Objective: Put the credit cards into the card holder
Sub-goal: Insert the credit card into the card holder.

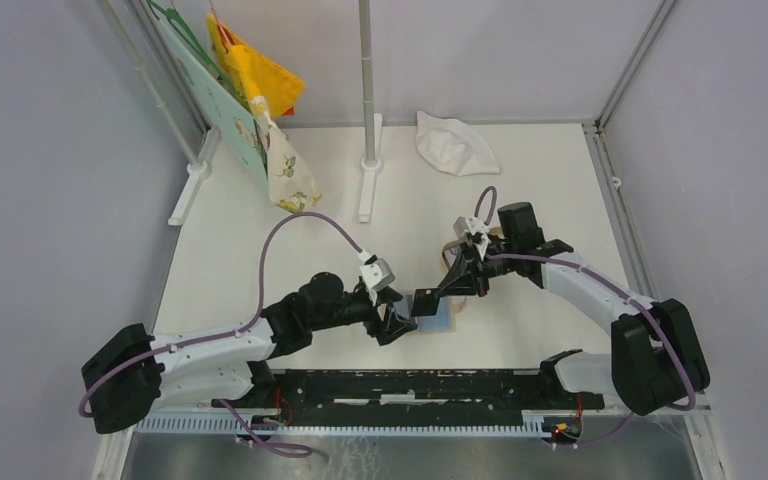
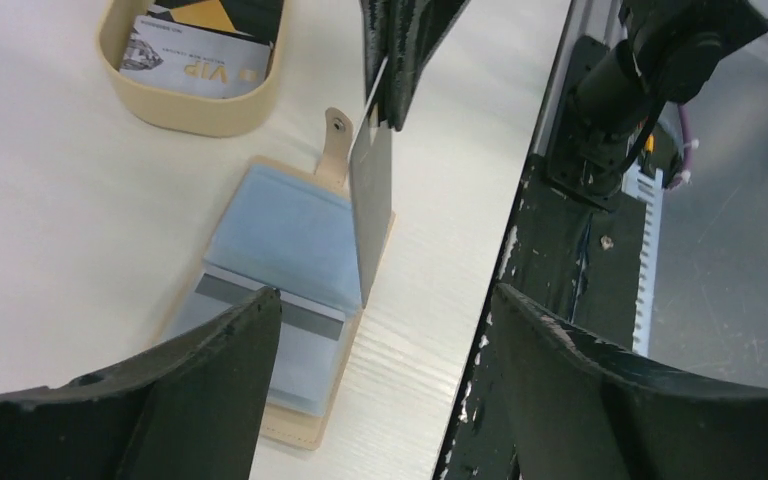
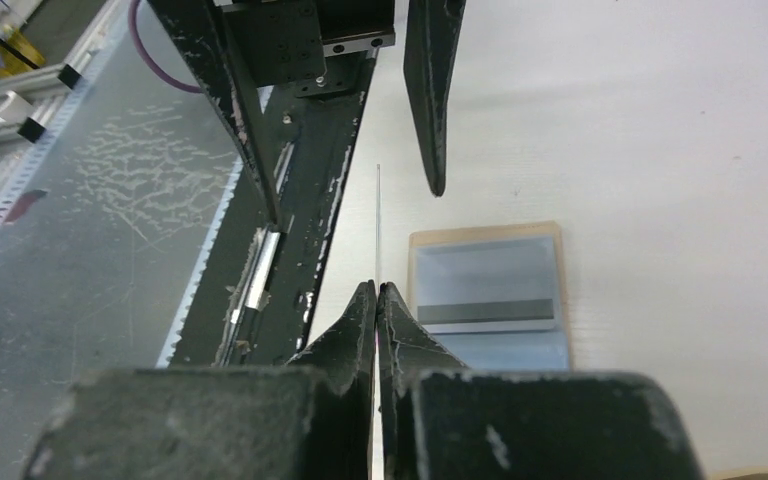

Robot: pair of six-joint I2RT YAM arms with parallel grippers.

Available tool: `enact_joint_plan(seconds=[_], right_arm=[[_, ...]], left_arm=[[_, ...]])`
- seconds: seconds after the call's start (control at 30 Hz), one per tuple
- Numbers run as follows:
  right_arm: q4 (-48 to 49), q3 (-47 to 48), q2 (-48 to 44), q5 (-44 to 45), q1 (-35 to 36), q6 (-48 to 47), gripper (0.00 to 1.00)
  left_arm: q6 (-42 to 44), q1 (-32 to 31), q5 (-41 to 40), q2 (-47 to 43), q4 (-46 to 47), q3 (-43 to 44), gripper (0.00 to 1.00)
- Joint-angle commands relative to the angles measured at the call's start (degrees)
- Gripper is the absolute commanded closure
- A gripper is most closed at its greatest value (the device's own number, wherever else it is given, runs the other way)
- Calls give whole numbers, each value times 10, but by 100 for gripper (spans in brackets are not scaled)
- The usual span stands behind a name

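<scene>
The card holder [image 2: 282,232] lies open on the table, blue lining up, with a grey-striped credit card [image 2: 272,312] tucked into its near pocket. My right gripper [image 3: 376,289] is shut on a grey credit card [image 2: 371,205], held upright on edge over the holder's right side; it shows edge-on [image 3: 377,225] in the right wrist view. My left gripper [image 2: 385,292] is open, its fingers [image 2: 215,385] either side of the holder's near end, touching nothing. From above, both grippers [image 1: 397,322] [image 1: 440,292] meet over the holder [image 1: 444,321].
A tan oval tray [image 2: 192,112] behind the holder contains more cards [image 2: 195,62]. The black rail [image 1: 410,385] runs along the table's near edge. A white cloth [image 1: 455,143], a pole stand [image 1: 368,150] and hanging fabrics [image 1: 255,85] are at the back.
</scene>
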Motion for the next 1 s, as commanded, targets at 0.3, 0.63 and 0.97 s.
enact_joint_plan(seconds=[0.3, 0.63, 0.97], right_arm=[[252, -74, -12, 65, -36, 258, 100], [238, -132, 9, 174, -37, 322, 100], [308, -152, 35, 231, -37, 477, 100]], left_arm=[[-94, 9, -85, 2, 110, -17, 42], [-215, 8, -191, -24, -16, -20, 78], [-275, 8, -201, 86, 32, -15, 92]])
